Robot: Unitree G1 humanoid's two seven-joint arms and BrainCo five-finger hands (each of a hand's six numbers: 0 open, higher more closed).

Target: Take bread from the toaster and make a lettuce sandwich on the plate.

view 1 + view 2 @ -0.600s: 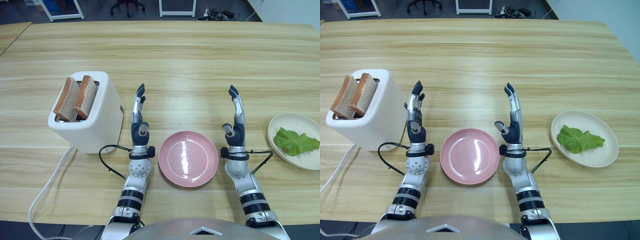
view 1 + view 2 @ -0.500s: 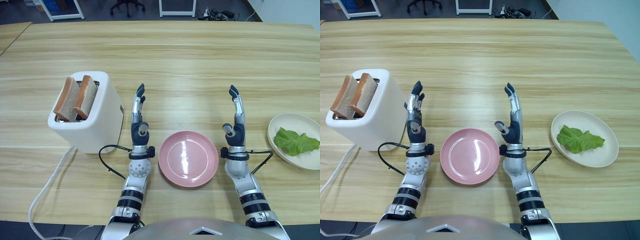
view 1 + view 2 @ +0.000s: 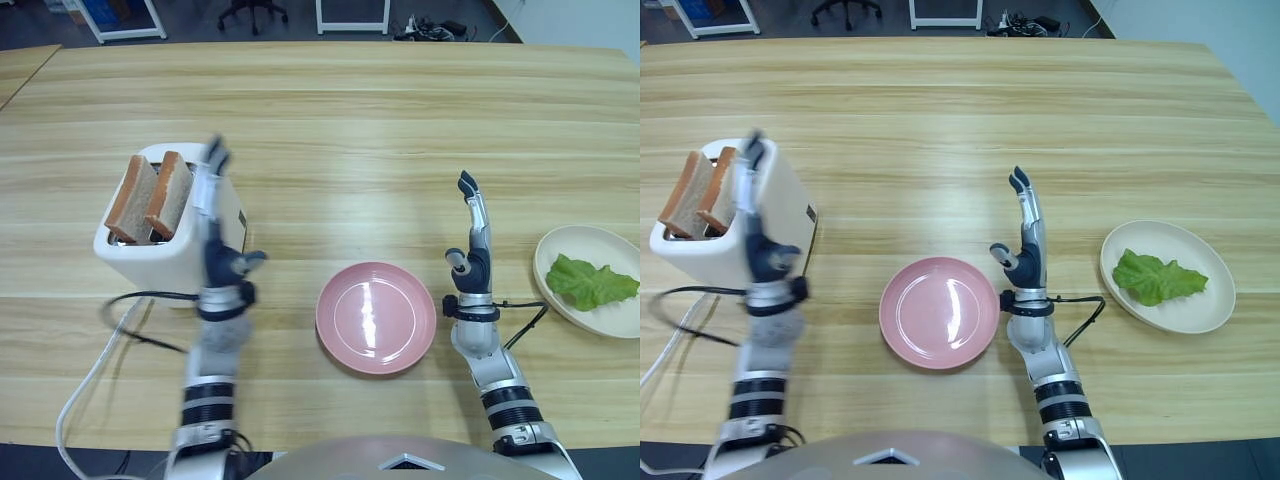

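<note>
A white toaster [image 3: 140, 262] stands at the table's left with two bread slices [image 3: 150, 194] sticking up from its slots. My left hand [image 3: 214, 232] is open, fingers straight, held in front of the toaster's right side, close to the slices. A pink plate [image 3: 376, 317] lies bare at the table's front centre. My right hand [image 3: 472, 247] is open and upright just right of the pink plate. A green lettuce leaf [image 3: 590, 283] lies on a cream plate [image 3: 560, 256] at the far right.
The toaster's white cord [image 3: 90, 383] runs off the front edge at the left. Black cables [image 3: 525, 313] loop from my right wrist back to the forearm. Chair and desk legs stand beyond the far edge.
My left hand has swung left from beside the pink plate to the toaster's right side, near the bread. The right hand has stayed in place.
</note>
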